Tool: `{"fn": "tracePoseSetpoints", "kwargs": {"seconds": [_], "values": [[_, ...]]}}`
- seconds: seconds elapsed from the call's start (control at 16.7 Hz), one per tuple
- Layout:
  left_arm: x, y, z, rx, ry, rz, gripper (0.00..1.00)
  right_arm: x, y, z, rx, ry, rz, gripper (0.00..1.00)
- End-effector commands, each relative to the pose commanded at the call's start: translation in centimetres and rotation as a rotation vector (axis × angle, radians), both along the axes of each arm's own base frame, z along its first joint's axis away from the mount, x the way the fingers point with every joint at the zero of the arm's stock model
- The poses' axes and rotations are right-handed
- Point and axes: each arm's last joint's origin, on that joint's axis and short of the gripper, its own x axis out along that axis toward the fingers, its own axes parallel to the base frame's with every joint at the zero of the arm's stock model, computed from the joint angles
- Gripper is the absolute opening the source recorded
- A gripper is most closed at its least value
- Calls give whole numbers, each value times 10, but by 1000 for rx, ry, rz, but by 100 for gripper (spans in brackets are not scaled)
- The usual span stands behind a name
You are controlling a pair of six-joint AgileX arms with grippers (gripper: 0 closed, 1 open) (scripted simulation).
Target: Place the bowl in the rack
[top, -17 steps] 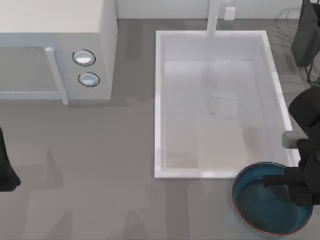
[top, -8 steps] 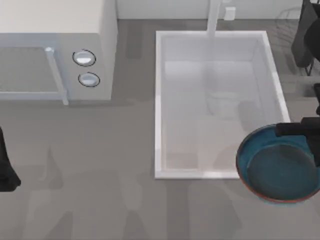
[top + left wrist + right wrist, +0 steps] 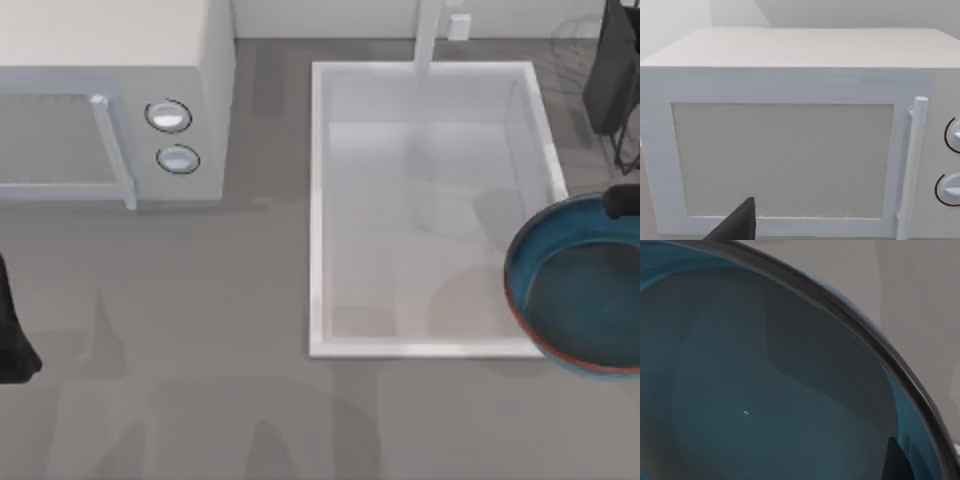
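Note:
The deep blue bowl (image 3: 575,300) with its reddish-brown rim hangs raised at the table's right side, overlapping the right wall of the sink. My right gripper (image 3: 618,203) is shut on the bowl's far rim, at the top view's right edge. In the right wrist view the bowl's glossy inside (image 3: 765,390) is very close, with a dark fingertip (image 3: 896,462) inside the rim. The rack (image 3: 573,35) shows as faint grey wires at the far right corner. My left arm (image 3: 14,335) is parked at the left edge.
The white sink (image 3: 316,200) lies in the middle, with a faucet (image 3: 428,35) at its far end. A white microwave (image 3: 100,60) stands at the far left and faces the left wrist camera (image 3: 790,150). A bulky black holder is part of the rack.
The right gripper has carried the bowl up from the table's near right, moving it farther back and to the right over the sink's right wall. The left arm has not moved.

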Motion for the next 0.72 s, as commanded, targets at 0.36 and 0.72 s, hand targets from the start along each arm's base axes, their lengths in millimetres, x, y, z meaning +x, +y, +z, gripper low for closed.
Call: {"fn": "tracePoseSetpoints", "kwargs": {"seconds": [0.36, 0.72], "values": [[0, 0, 0, 0, 0, 0, 100, 4, -4, -3, 24, -14, -18, 0], [0, 0, 0, 0, 0, 0, 100, 24, -55, 9, 230, -332, -146, 0]]}}
